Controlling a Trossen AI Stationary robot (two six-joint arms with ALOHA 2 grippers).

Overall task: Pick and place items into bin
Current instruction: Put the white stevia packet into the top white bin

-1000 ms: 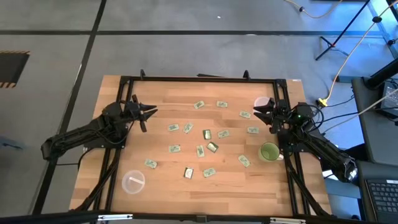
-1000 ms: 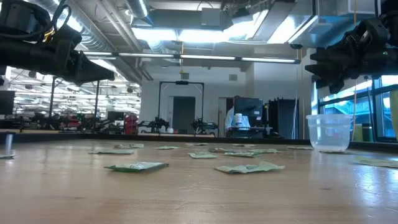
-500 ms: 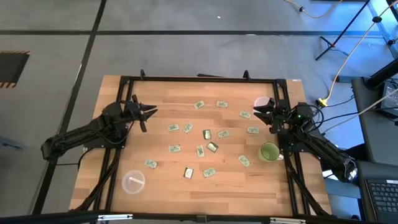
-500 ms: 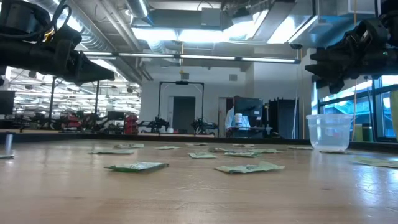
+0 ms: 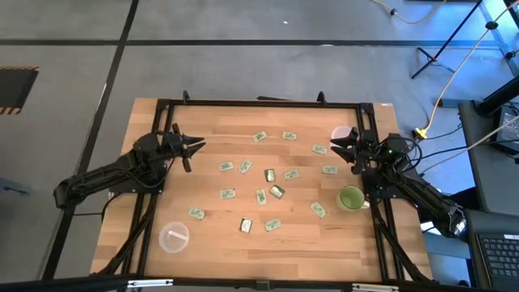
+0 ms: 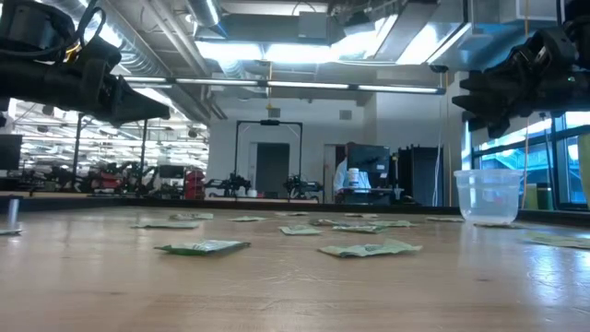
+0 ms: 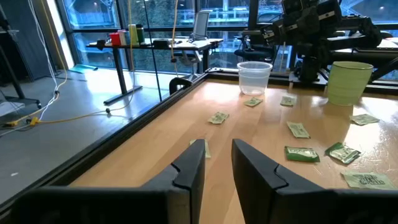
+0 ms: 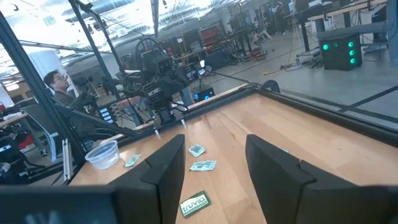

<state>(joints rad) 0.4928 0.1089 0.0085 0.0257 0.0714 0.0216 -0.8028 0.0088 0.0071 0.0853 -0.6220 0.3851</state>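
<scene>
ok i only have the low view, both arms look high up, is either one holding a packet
observer: no, the left wrist view shows the left gripper with a narrow gap between its fingers and nothing in it.
operator: and the right
observer: the right gripper is partly open and empty. From above it hangs at the table's right edge, beside the clear cup.
operator: which arm is closer to the packets
observer: the right one. From above the packets are scattered over the middle and right of the table, and one packet lies just in front of the right fingers.
</scene>
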